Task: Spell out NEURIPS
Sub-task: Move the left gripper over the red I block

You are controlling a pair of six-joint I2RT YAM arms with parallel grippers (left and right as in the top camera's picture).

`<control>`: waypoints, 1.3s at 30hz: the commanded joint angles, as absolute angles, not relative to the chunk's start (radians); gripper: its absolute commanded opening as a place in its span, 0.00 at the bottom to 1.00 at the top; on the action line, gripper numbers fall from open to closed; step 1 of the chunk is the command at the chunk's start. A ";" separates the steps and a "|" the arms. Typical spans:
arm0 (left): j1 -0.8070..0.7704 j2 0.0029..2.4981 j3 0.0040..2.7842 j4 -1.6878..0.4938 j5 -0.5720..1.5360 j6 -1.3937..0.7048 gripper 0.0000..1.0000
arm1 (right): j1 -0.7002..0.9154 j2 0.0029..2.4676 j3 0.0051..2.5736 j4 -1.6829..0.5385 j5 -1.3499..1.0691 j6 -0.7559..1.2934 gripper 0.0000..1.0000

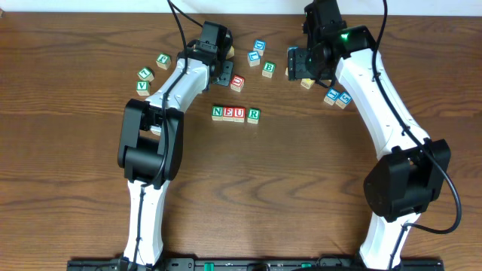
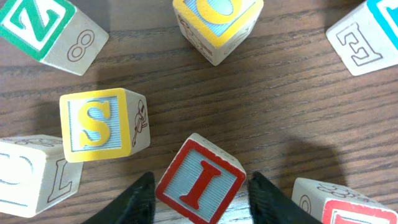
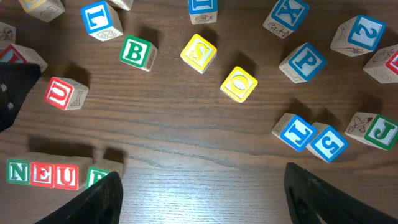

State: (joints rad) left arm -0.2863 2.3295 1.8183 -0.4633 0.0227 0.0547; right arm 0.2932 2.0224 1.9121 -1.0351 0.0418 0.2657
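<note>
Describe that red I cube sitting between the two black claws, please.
The I cube is a small block of pale wood. Its top face shows a red capital I on a light blue striped panel inside a red border. It rests on the table, turned cornerwise to the left wrist camera, between the two black fingers of the left gripper. They flank it closely; contact is unclear. No other cube touches it.

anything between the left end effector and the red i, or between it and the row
Nothing at the grasp: left end effector straddles the red I cube. A red U cube sits toward the row.
</note>
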 commanded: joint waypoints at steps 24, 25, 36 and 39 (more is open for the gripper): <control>-0.284 2.346 1.837 -0.447 0.010 0.048 0.47 | 0.294 2.034 1.927 -1.044 0.054 0.253 0.78; -0.284 2.346 1.837 -0.435 0.011 0.048 0.47 | 0.294 2.034 1.927 -1.045 0.054 0.252 0.78; -0.286 2.387 1.837 -0.413 0.011 0.048 0.47 | 0.293 2.034 1.927 -1.064 0.054 0.253 0.77; -0.287 2.387 1.837 -0.412 0.011 0.048 0.46 | 0.294 2.034 1.927 -1.065 0.054 0.253 0.77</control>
State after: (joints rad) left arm -0.2863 2.3657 1.8183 -0.4118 0.0200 0.0498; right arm 0.2932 2.0224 1.9121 -1.0599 0.0418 0.2657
